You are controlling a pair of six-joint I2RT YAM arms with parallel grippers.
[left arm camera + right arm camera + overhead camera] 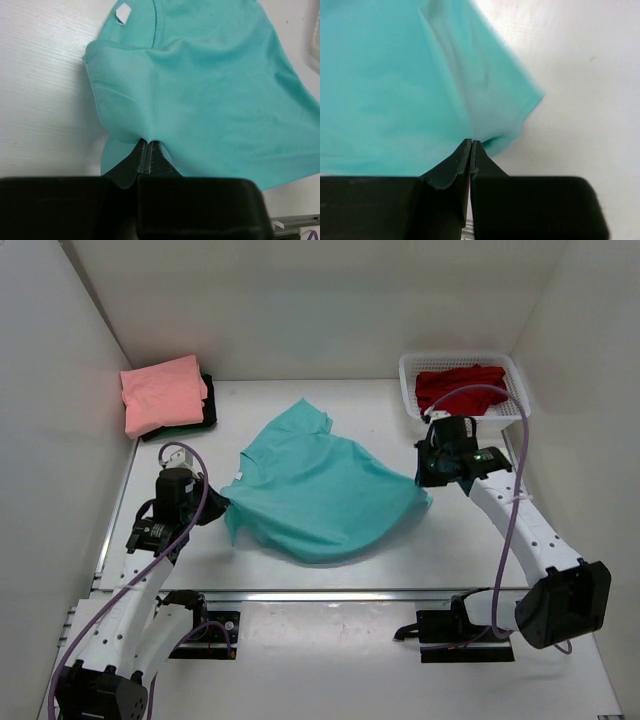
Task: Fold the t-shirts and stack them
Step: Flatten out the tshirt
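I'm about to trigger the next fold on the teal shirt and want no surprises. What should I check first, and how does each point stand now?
1. Left claw shut on the teal soft cloth t-shirt: ok.
2. Right claw shut on its opposite edge: ok.
3. Shirt flat on the white table: not ok, it is rumpled and partly lifted.
4. Folded salmon pink cloth shirt lying on the very dark cloth shirt: ok.
5. Red cloth shirt inside the white plastic mesh basket: ok.

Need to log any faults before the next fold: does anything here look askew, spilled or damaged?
Nothing spilled or damaged. The teal t-shirt is rumpled and skewed diagonally, pinched at opposite edges by the left claw and right claw. That fits mid-fold handling, not a fault.
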